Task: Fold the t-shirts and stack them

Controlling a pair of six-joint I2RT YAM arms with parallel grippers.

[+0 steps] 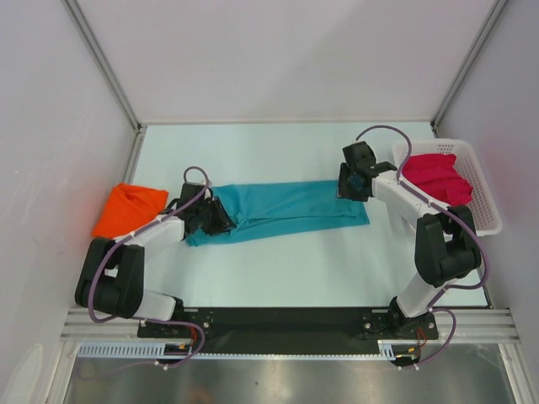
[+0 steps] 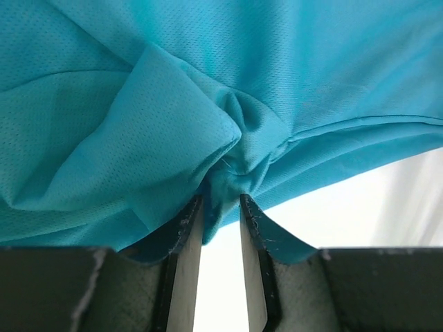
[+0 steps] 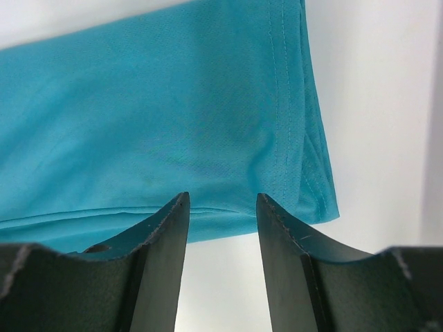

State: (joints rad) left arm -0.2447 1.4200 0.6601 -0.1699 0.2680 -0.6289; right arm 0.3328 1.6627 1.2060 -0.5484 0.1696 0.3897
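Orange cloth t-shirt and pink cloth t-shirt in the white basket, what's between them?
The long folded teal cloth t-shirt lies stretched between them, in the top view.

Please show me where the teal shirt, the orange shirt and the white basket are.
teal shirt (image 1: pixel 286 210): top external view, middle of the folded strip.
orange shirt (image 1: pixel 126 209): top external view, centre of the cloth.
white basket (image 1: pixel 483 192): top external view, its right wall.

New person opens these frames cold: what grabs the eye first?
The teal shirt, folded into a long strip, lies across the middle of the table, the left gripper part open over bunched cloth at its left end, the right gripper open over its right hem. An orange shirt sits folded at far left; a pink shirt fills the white basket at right.
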